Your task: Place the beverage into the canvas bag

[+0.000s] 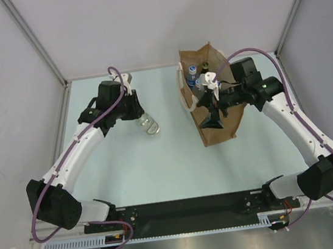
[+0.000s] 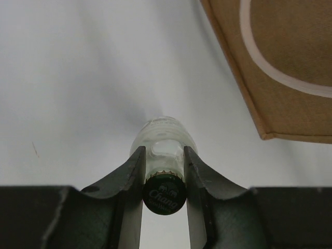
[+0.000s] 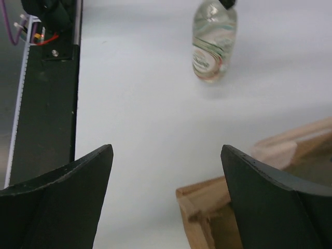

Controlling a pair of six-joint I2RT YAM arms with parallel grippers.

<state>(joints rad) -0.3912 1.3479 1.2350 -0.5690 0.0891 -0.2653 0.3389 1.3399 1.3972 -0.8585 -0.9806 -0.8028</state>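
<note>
Tan canvas bag, right of centre in the top view, already contained bottles, the right gripper stood wide open over its rim, and the left gripper clamped one clear bottle by the neck at centre-left, not yet bagged.

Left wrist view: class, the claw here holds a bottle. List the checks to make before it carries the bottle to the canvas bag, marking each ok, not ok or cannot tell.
1. Grip: left claw shut on neck of glass bottle: ok.
2. Target: canvas bag upright: ok.
3. Bag mouth free of right claw: not ok, it hangs open over the rim.
4. Room beside the bottles inside: cannot tell.
5. Bottle lifted off the table: cannot tell.
</note>
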